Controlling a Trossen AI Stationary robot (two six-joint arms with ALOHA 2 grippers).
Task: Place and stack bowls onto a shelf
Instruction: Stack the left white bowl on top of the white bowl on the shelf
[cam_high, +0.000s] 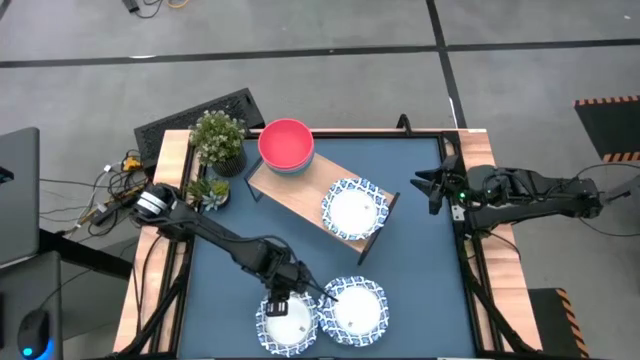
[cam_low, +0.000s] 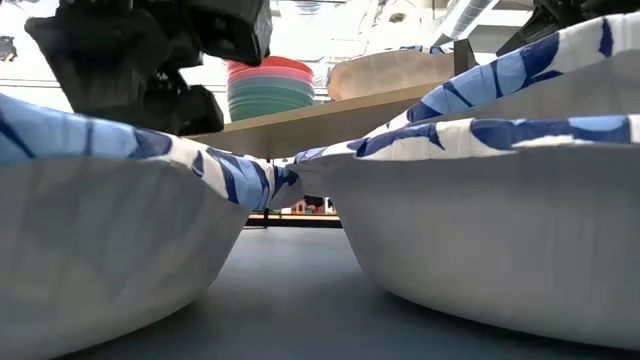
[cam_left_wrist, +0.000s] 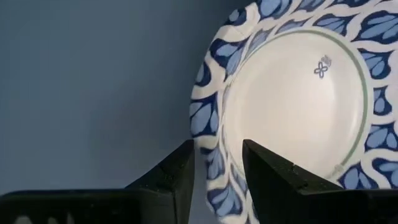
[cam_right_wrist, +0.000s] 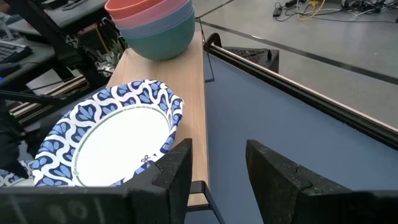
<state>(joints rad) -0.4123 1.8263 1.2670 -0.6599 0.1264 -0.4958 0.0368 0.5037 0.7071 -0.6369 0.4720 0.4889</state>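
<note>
Two white bowls with blue-patterned rims sit side by side on the table's near part, the left one (cam_high: 288, 324) and the right one (cam_high: 357, 306); their rims touch (cam_low: 285, 180). My left gripper (cam_high: 283, 298) is open and points down over the far rim of the left bowl (cam_left_wrist: 292, 106). One finger stands outside that rim and one inside. The light-wood shelf (cam_high: 300, 195) carries a third patterned bowl (cam_high: 355, 208) and a stack with the pink bowl on top (cam_high: 285, 145) and the green one at the bottom (cam_right_wrist: 165, 40). My right gripper (cam_high: 425, 185) waits open at the table's right edge.
Two small potted plants (cam_high: 218, 140) (cam_high: 207, 190) stand at the table's far-left corner beside the shelf's end. A black frame rail (cam_right_wrist: 298, 93) runs along the table's edge. Bare blue tabletop (cam_high: 420, 250) lies between the shelf and the right edge.
</note>
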